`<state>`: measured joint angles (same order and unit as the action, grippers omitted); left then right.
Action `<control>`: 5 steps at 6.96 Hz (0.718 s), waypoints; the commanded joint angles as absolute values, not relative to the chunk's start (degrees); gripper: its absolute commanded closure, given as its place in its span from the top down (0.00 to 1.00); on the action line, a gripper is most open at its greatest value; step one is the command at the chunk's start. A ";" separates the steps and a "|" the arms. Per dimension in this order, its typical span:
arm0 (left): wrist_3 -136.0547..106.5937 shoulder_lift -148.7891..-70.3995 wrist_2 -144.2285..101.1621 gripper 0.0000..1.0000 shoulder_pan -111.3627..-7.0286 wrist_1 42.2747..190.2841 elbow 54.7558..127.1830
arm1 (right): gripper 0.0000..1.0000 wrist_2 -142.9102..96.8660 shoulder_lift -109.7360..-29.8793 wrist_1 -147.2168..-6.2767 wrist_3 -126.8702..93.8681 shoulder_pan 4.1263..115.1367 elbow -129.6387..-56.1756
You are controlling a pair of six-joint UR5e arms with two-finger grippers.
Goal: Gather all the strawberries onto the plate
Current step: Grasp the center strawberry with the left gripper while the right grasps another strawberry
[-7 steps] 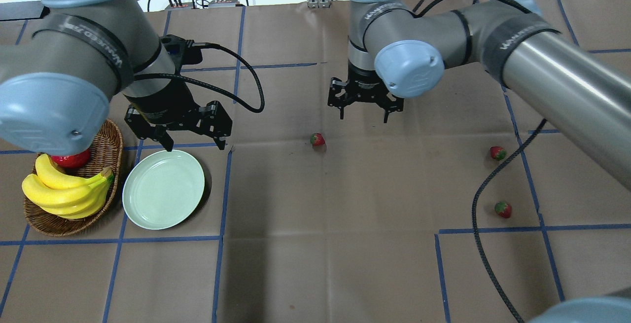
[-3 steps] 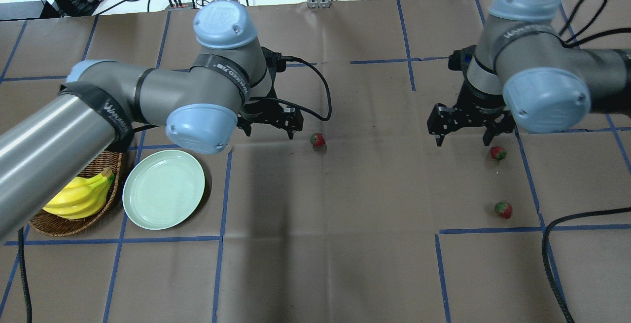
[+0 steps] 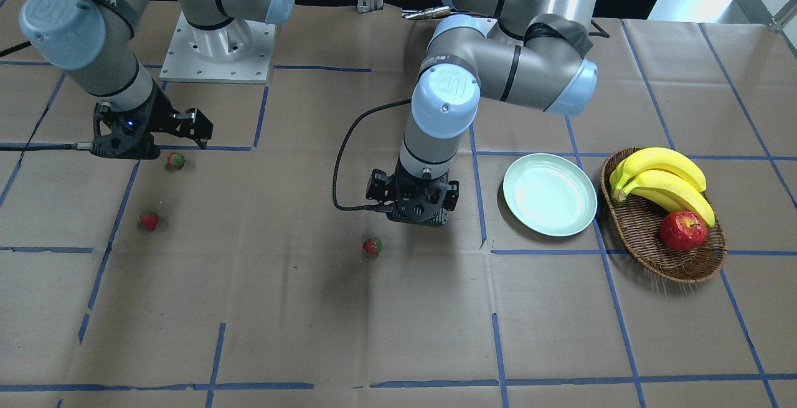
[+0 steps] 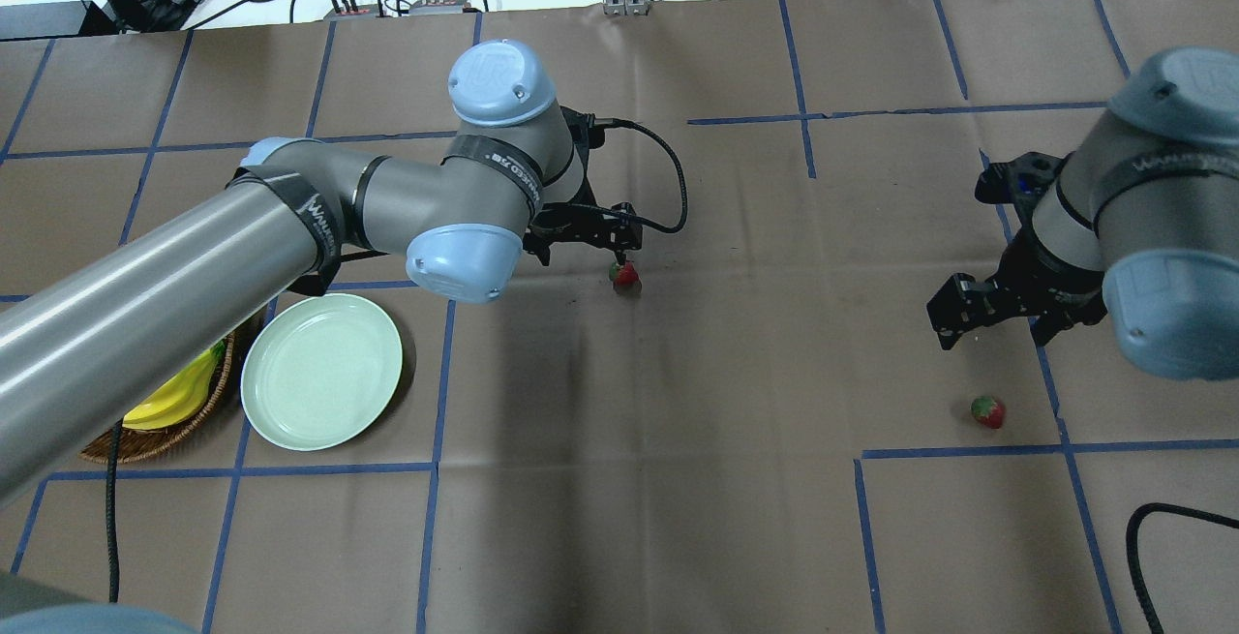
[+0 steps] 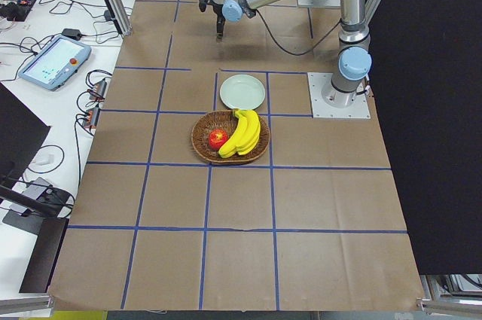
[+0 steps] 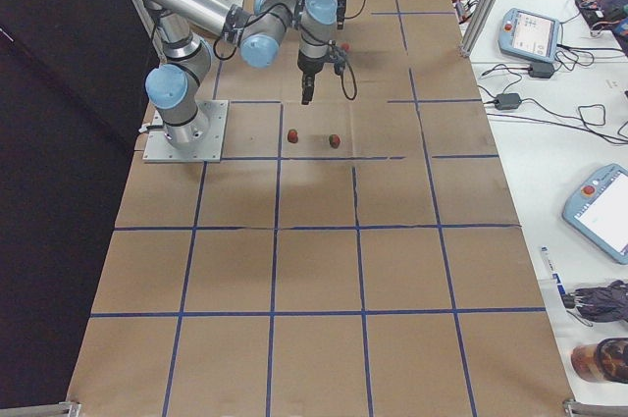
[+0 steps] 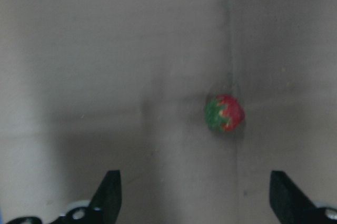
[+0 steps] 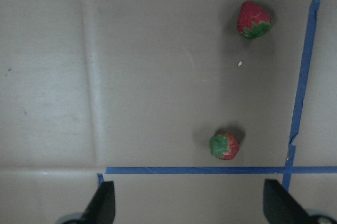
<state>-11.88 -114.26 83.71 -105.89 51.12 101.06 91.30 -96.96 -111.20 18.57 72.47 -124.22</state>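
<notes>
Front-facing view: three strawberries [image 3: 372,246] [image 3: 176,160] [image 3: 149,220], one lower centre, two at left. One plate [image 3: 550,194] sits right of centre. The cap on my left arm [image 3: 446,93] reads UR.

Overhead: two of them show.

Left wrist: my left gripper [image 7: 195,192] gapes wide, one strawberry right of centre.

Right wrist: my right gripper [image 8: 189,195] gapes too, two in the right half.

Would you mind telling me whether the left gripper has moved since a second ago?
Yes. In the overhead view the left gripper has swung rightward, away from the plate, and is now close to the middle strawberry.
</notes>
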 commanded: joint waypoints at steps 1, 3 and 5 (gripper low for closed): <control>-14.75 -117.06 82.89 0.98 -106.00 47.55 100.90 | 1.00 91.23 -97.56 -122.91 22.94 69.44 -132.94; -16.95 -119.43 82.79 0.97 -106.43 47.37 100.72 | 1.00 91.32 -93.81 -130.22 22.94 69.26 -135.43; -19.84 -121.20 79.47 0.95 -106.61 44.92 99.94 | 0.98 92.28 -88.79 -136.19 24.42 69.26 -137.10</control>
<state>-17.87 -120.29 81.44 -106.51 45.86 100.43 91.53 -91.47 -131.99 23.42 69.29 -135.76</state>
